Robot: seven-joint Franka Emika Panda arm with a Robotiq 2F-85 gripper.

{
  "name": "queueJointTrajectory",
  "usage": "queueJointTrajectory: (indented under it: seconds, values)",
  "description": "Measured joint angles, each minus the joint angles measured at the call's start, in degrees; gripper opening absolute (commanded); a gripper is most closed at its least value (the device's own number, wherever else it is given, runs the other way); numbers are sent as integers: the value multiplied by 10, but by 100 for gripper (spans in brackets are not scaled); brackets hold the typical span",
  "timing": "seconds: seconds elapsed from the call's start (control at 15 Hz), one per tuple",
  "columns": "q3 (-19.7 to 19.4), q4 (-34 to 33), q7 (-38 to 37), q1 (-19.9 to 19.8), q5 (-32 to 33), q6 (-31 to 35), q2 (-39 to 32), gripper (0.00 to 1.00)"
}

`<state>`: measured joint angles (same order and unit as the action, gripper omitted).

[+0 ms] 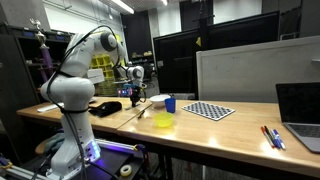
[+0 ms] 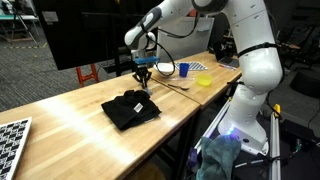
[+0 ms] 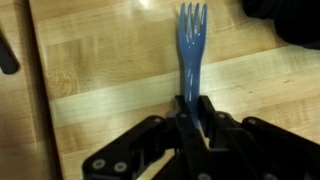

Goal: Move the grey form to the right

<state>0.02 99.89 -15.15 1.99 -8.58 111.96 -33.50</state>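
Observation:
A blue-grey plastic fork lies lengthwise in the wrist view, tines pointing away over the wooden tabletop. My gripper is shut on its handle. In both exterior views the gripper hangs low over the table, just beyond a black cloth. The fork is too small to make out there. I cannot tell whether the fork touches the wood.
A blue cup, a yellow bowl and a white bowl stand near the gripper. A checkerboard, pens and a laptop lie further along the table.

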Motion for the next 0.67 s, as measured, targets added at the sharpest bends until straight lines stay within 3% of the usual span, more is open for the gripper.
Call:
queueJointTrajectory:
  seconds: [0.67]
  values:
    - [-11, 6, -6, 2, 6, -1, 23, 4]
